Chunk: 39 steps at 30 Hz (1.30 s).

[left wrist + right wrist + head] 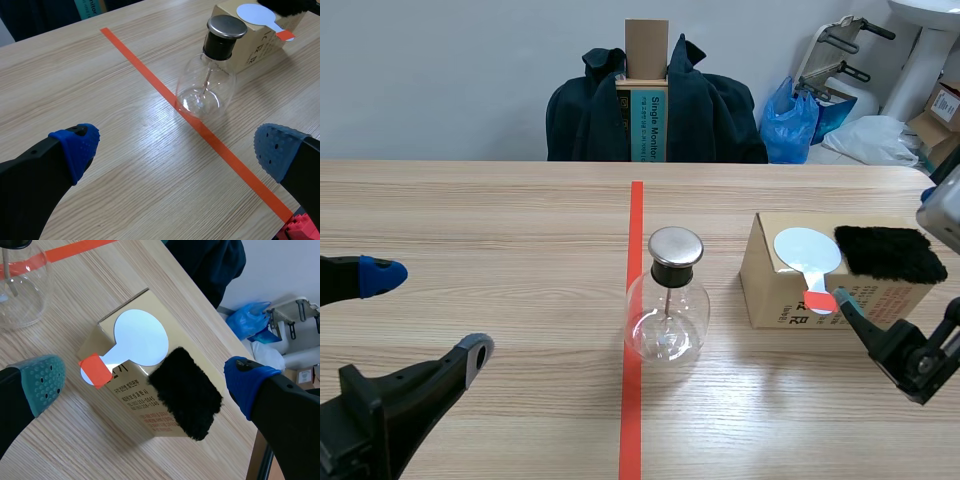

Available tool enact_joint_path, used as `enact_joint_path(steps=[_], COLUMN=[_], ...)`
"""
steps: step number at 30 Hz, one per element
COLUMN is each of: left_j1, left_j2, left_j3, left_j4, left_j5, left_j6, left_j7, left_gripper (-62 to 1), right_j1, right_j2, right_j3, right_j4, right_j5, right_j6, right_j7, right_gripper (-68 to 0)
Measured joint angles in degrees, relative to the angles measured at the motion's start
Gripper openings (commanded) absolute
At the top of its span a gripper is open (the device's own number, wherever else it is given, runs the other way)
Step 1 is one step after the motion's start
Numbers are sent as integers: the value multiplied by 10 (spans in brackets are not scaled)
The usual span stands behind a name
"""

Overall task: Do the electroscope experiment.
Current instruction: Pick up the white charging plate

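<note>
The electroscope (665,300), a capped glass flask, stands upright on the orange-red line at the middle of the surface (470,220), probably so either arm can reach it. Near it, a cardboard box (765,290) raises a white disc paddle (807,252) and a black fur pad (890,253). The paddle's handle overhangs the edge, which seems meant for easy pinching. The right gripper (145,380) hovers over them with its fingers spread. The left gripper (177,147), fingers also spread, hangs apart from the flask.

It looks like a makeshift lab room: a pale wood-grain surface (470,220), a dark navy coat (715,115) draped behind, a blue plastic bag (788,122), stored brown cardboard boxes (935,128).
</note>
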Motion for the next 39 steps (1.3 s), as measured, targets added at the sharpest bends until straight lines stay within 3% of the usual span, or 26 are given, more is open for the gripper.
enact_joint_path(steps=[15, 18, 21, 23, 27, 30, 32, 35, 39], left_j1=[0, 0, 0, 0, 0, 0, 0, 0, 0], left_j2=[0, 0, 0, 0, 0, 0, 0, 0, 0], left_j3=[0, 0, 0, 0, 0, 0, 0, 0, 0], left_j4=[0, 0, 0, 0, 0, 0, 0, 0, 0], left_j5=[0, 0, 0, 0, 0, 0, 0, 0, 0], left_j6=[-2, -2, -3, -3, -3, -3, -4, -4, -5], left_j7=[-3, -3, -3, -2, -2, -2, -2, -2, -4], left_gripper=[14, 14, 14, 14, 14, 14, 14, 14, 14], right_j1=[0, 0, -3, -18, -74, -117, -132, -129, -84], right_j2=[0, 0, 0, 0, 0, 0, 0, 0, 0], right_j3=[0, 0, -4, -14, -35, -47, -61, -88, -133], right_j4=[0, 0, 0, 0, 0, -4, -24, -86, -189], right_j5=[-14, -78, -199, -287, -433, -509, -546, -576, -595], right_j6=[0, 0, -1, -18, -100, -204, -289, -394, -476], right_j7=[9, 12, 36, 61, 103, 104, 104, 83, 62], right_gripper=[-4, -4, -4, -4, -4, -4, -4, -4, -4])
